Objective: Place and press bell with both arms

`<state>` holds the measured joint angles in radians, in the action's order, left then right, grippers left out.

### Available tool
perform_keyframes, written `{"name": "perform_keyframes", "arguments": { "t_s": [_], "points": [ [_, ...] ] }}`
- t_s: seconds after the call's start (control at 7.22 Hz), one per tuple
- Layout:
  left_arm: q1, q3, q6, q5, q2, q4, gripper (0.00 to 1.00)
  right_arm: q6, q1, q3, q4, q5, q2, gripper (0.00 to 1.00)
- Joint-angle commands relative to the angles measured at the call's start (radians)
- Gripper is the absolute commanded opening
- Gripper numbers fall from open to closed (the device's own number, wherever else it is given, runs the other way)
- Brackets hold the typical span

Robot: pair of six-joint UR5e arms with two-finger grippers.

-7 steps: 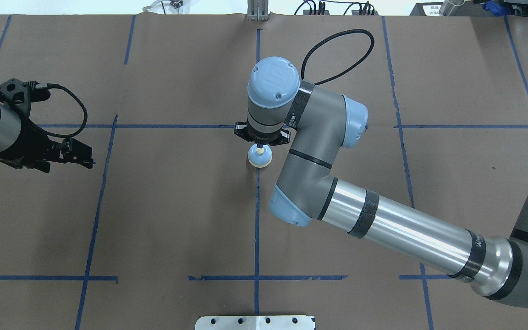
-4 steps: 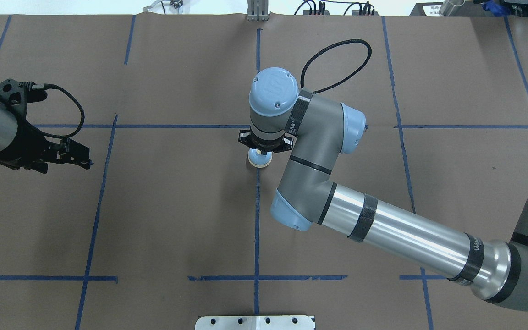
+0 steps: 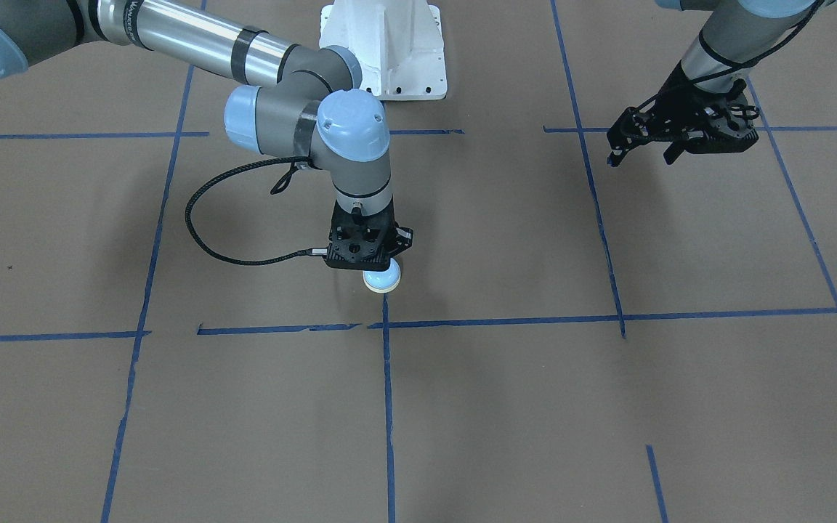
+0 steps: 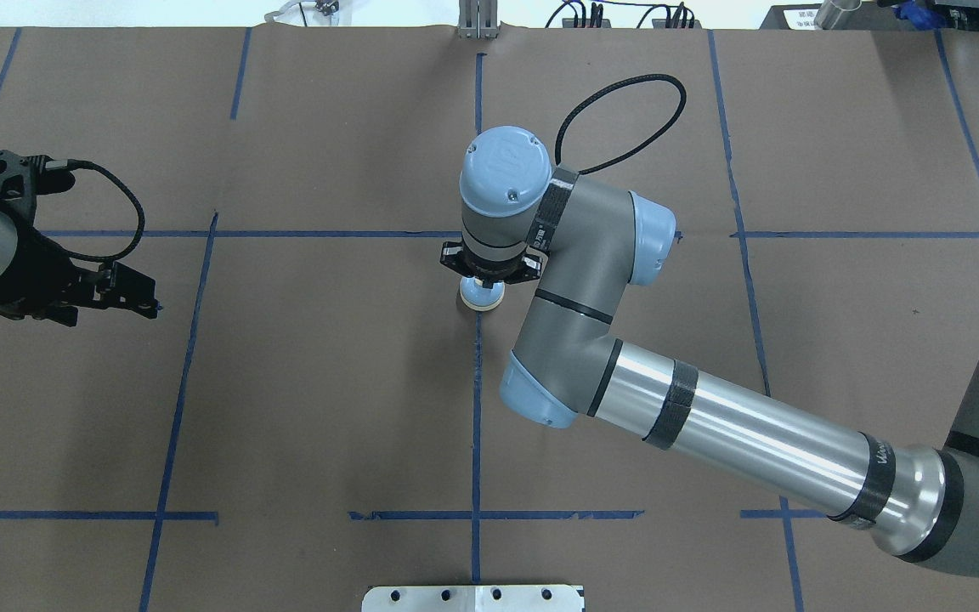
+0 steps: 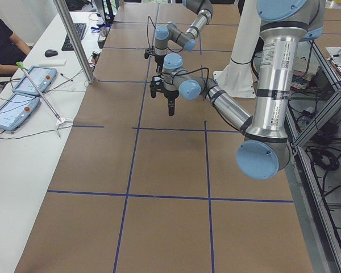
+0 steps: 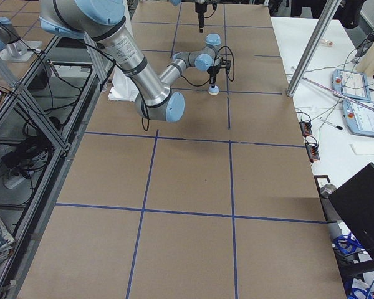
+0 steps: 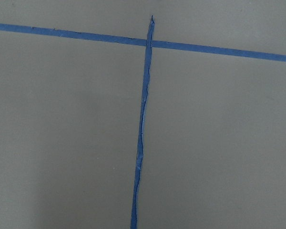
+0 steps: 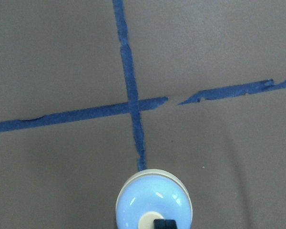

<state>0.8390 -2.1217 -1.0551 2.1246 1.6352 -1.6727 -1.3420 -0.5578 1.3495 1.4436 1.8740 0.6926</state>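
Overhead view, left to right.
Left gripper [image 3: 640, 154]: far left, over blue tape [image 4: 477, 425] crossing, fingers spread, empty, well apart from bell.
Bell [image 4: 482, 296]: upright on brown paper [image 4: 328, 382], table centre, at end of tape line near crossing.
Right gripper [image 3: 372, 266]: directly above bell, pointing down, fingertips [image 8: 160, 223] pinched together on cream button [image 8: 145, 220].

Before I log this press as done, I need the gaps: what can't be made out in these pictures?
Bell button: covered by the right gripper in the overhead and front-facing views; cut by the bottom edge in the right wrist view, so press depth is unreadable.
Bell in exterior left view: too small and far to find.
Left gripper fingers: outside the left wrist view, which shows only tape and paper.
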Motion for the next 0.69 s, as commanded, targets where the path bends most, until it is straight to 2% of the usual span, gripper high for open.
{"name": "perform_keyframes", "arguments": {
  "t_s": [0.0, 0.14, 0.42, 0.55],
  "points": [
    [0.000, -0.001, 0.001, 0.000, 0.000, 0.001, 1.00, -0.003, -0.051, 0.081, 0.000, 0.061, 0.008, 0.00],
    [0.000, 0.000, 0.003, 0.000, -0.002, 0.001, 1.00, -0.003, -0.101, 0.179, 0.004, 0.123, 0.068, 0.00],
    [0.005, -0.001, 0.054, 0.000, -0.035, -0.007, 1.00, 0.056, -0.204, 0.427, -0.002, 0.233, 0.317, 0.01],
    [0.029, -0.006, 0.137, 0.000, -0.069, -0.007, 1.00, 0.157, -0.265, 0.530, 0.000, 0.278, 0.435, 0.04]
  ]
}}
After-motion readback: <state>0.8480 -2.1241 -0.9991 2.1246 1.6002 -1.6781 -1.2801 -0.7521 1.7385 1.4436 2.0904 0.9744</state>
